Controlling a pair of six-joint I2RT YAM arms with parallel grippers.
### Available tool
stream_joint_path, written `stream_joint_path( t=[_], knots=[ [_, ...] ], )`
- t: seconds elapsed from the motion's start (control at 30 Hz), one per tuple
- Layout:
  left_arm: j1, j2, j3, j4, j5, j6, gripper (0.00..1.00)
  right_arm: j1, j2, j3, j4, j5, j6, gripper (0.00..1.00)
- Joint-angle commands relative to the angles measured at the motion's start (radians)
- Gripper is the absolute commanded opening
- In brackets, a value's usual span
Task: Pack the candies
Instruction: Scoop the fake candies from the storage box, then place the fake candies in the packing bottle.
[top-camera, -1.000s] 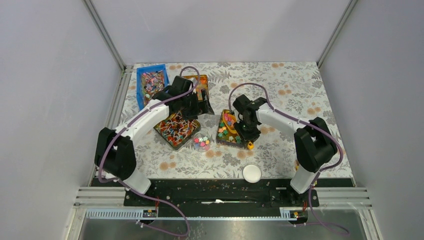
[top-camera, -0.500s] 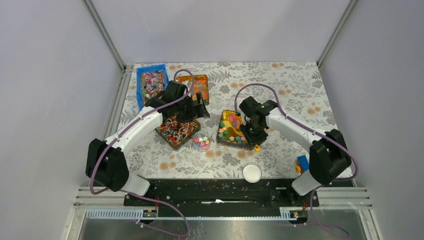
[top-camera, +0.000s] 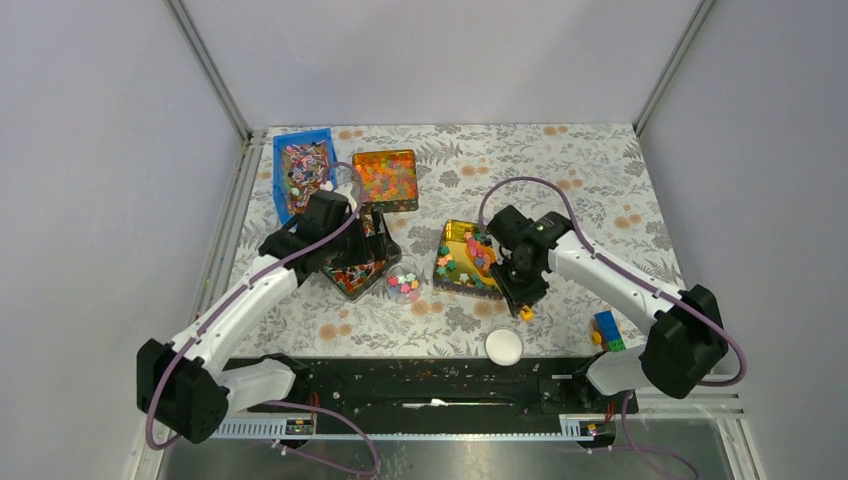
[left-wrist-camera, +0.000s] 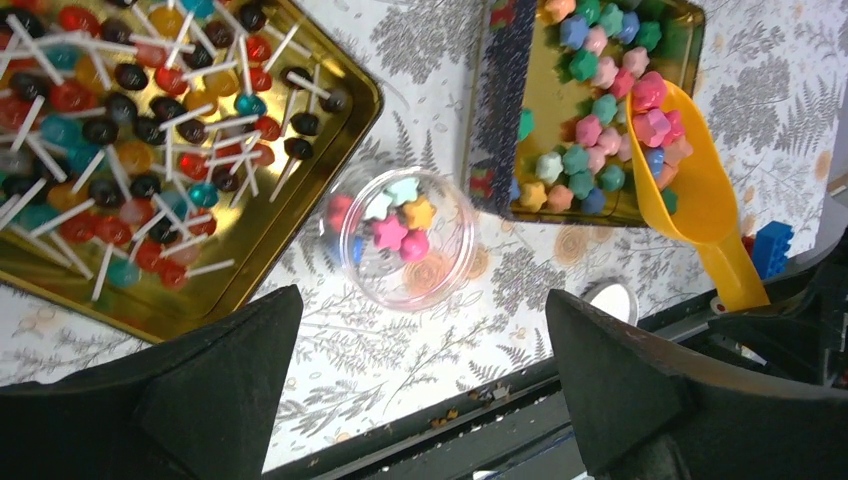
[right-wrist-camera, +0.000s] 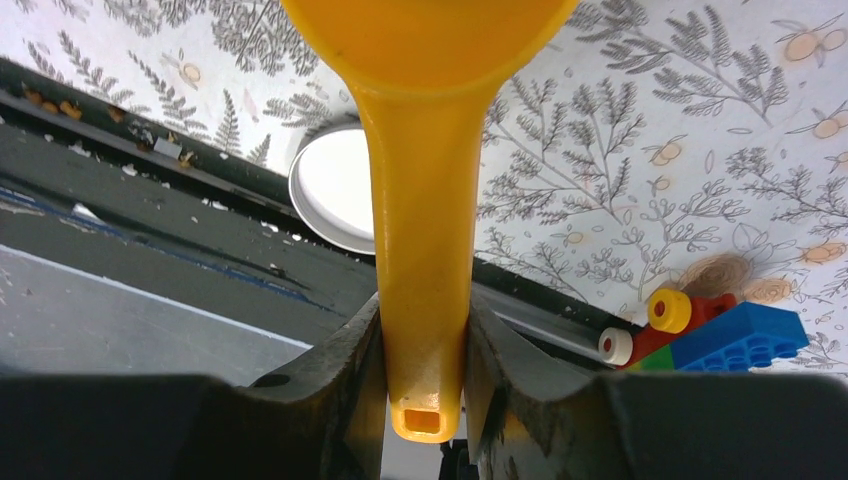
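Observation:
The candies (top-camera: 462, 255) are small pastel stars lying in a gold tray (top-camera: 462, 224) at the table's middle; they also show in the left wrist view (left-wrist-camera: 585, 130). A small clear jar (top-camera: 403, 285) (left-wrist-camera: 405, 235) left of the tray holds a few candies. My right gripper (top-camera: 522, 290) (right-wrist-camera: 425, 340) is shut on the handle of a yellow scoop (right-wrist-camera: 425, 230). The scoop (left-wrist-camera: 690, 180) holds several pink candies over the tray's near right corner. My left gripper (top-camera: 372, 245) (left-wrist-camera: 420, 390) is open and empty, above the table just left of the jar.
A gold tray of lollipops (top-camera: 345, 290) (left-wrist-camera: 270, 225) lies left of the jar. A blue bin of stick sweets (top-camera: 300, 170) and a tray of orange beads (top-camera: 385, 175) stand at the back left. A white lid (top-camera: 503, 346) (right-wrist-camera: 335, 190) and toy bricks (top-camera: 607, 330) (right-wrist-camera: 720, 330) lie near the front edge.
My left arm has drawn back toward the near left, uncovering the bead tray. My right gripper has moved toward the near right with the scoop.

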Motion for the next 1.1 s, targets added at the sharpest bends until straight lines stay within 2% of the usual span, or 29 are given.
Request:
stream_joint_path(
  t=[0.0,0.33,0.87,1.07],
  knots=[
    [0.004,-0.09,-0.064,-0.003,-0.046,0.006,0.96,0.064,-0.045,-0.01,-0.039,0.004,0.045,0.0],
    [0.004,-0.236,-0.185,-0.022,-0.079,-0.024,0.96,0.188,-0.05,0.031,-0.083,-0.033,0.086,0.0],
    [0.004,-0.193,-0.174,-0.03,-0.069,-0.017,0.97,0.238,0.054,0.214,-0.148,-0.15,0.02,0.0],
    [0.004,-0.184,-0.173,-0.03,-0.065,-0.013,0.97,0.253,0.118,0.259,-0.144,-0.243,-0.007,0.0]
  ],
)
